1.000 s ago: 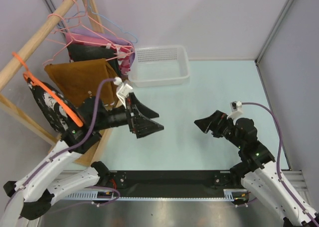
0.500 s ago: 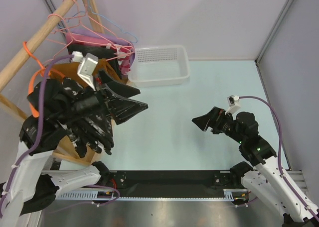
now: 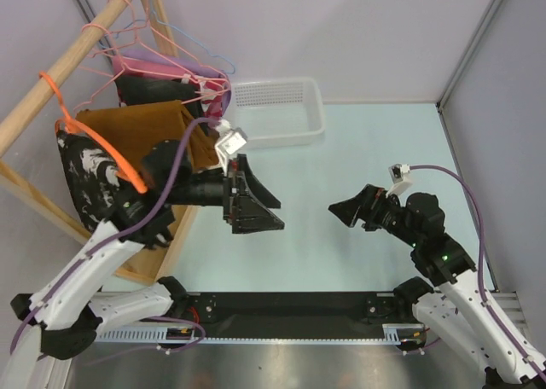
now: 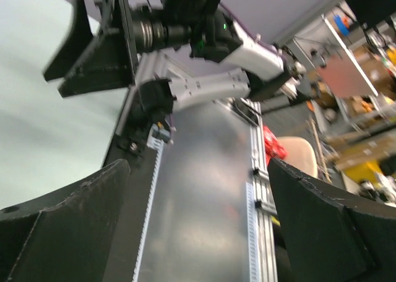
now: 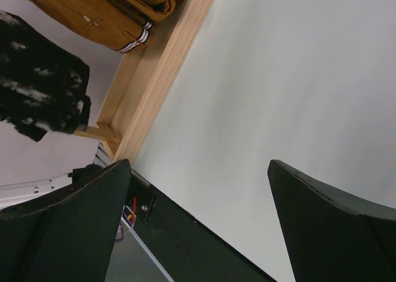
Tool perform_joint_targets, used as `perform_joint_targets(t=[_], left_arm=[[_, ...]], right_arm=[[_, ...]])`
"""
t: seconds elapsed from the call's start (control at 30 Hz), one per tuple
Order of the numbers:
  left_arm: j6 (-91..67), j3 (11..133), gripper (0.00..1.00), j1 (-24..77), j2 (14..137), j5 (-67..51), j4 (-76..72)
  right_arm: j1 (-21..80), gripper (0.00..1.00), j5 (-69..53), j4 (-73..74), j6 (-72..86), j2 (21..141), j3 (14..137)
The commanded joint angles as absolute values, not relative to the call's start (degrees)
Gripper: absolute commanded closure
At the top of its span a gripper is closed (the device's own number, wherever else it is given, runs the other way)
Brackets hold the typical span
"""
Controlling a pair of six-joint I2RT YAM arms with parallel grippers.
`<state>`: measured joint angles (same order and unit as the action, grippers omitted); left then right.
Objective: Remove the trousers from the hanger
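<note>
Trousers (image 3: pixel 141 137) hang on rack (image 3: pixel 77 41) at 10 o'clock; left gripper (image 3: pixel 275 216) and right gripper (image 3: pixel 338 211) both spread wide, holding nothing.

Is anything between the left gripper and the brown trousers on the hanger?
No separate object. The open left gripper points away from the rust-brown trousers, so only its own arm lies between them.

We read this as a robotics lab test cell: plain lilac-grey wall panels (image 3: pixel 358 31) box in a pale mint tabletop (image 3: pixel 367 142), a black mounting rail (image 3: pixel 290 304) spans its near edge, cluttered metal shelving (image 4: pixel 362 65) stands beyond.
</note>
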<state>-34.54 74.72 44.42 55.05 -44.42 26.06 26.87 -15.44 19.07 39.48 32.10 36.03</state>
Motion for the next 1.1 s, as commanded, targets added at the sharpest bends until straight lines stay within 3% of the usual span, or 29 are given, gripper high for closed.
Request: perform_joint_targets(t=[0.0,0.23,0.4,0.6,0.8,1.07], left_arm=[[-36.65,72.52,0.00,46.31,53.70,-53.70,15.21],[-36.21,65.14,0.00,55.00,54.23,-51.95,10.29],[-38.14,54.68,0.00,57.65,54.58,-52.38,-1.56],[-36.57,52.55,0.00,60.11,56.07,-51.94,-3.25],[-29.20,66.60,0.00,70.47,58.97,-41.60,10.87],[-20.14,92.94,0.02,71.19,61.34,-18.04,32.95]], right_arm=[[26.72,0.00,-15.21,19.86,38.32,30.32,38.50],[26.72,0.00,-13.62,22.06,39.20,26.90,37.00],[26.81,0.00,-13.01,23.55,39.81,24.17,36.56],[26.72,0.00,-12.39,26.54,39.20,22.50,37.18],[26.63,0.00,-12.13,27.16,39.02,22.41,36.91],[26.80,0.00,-12.30,26.72,39.02,22.41,36.56]])
